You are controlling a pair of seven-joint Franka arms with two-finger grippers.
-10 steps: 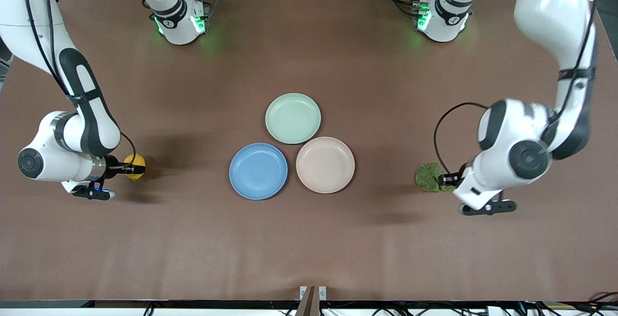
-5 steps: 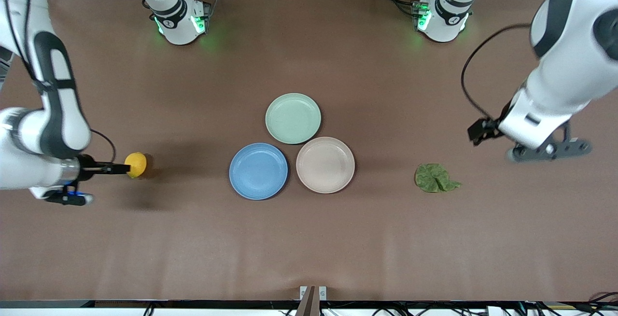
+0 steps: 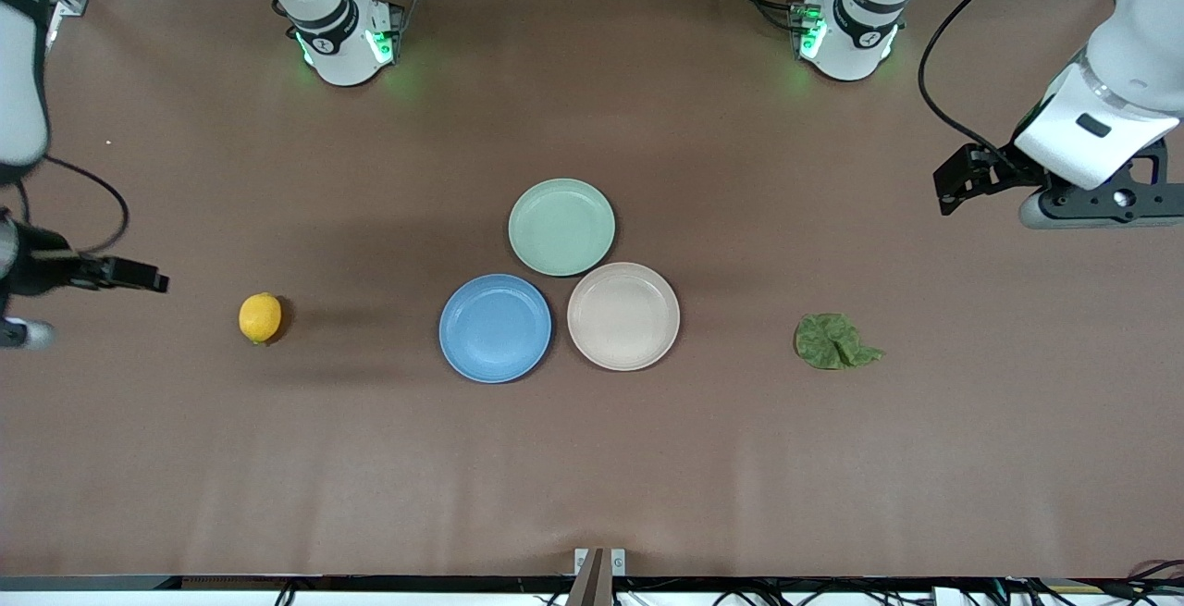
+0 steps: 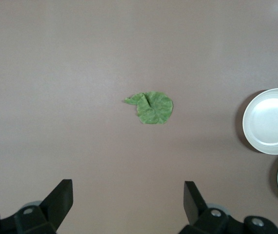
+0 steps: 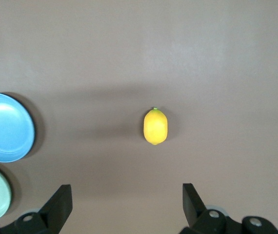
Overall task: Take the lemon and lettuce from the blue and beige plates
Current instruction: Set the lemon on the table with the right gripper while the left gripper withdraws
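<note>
The yellow lemon [image 3: 260,317] lies on the bare table toward the right arm's end, apart from the empty blue plate [image 3: 495,327]. The green lettuce leaf [image 3: 835,341] lies flat on the table toward the left arm's end, apart from the empty beige plate [image 3: 623,315]. My right gripper [image 3: 139,275] is open and empty, raised over the table's end past the lemon [image 5: 155,126]. My left gripper [image 3: 962,182] is open and empty, raised over the table past the lettuce [image 4: 151,107]. Both grippers, the left [image 4: 128,200] and the right [image 5: 127,201], show wide-spread fingers in their wrist views.
An empty light green plate [image 3: 561,226] touches the blue and beige plates, farther from the front camera. The three plates cluster at the table's middle. The beige plate [image 4: 270,121] shows in the left wrist view, the blue plate [image 5: 5,127] in the right wrist view.
Both grippers have let go and pulled up and away toward their table ends. The lemon and the lettuce stay on the table where they were.
</note>
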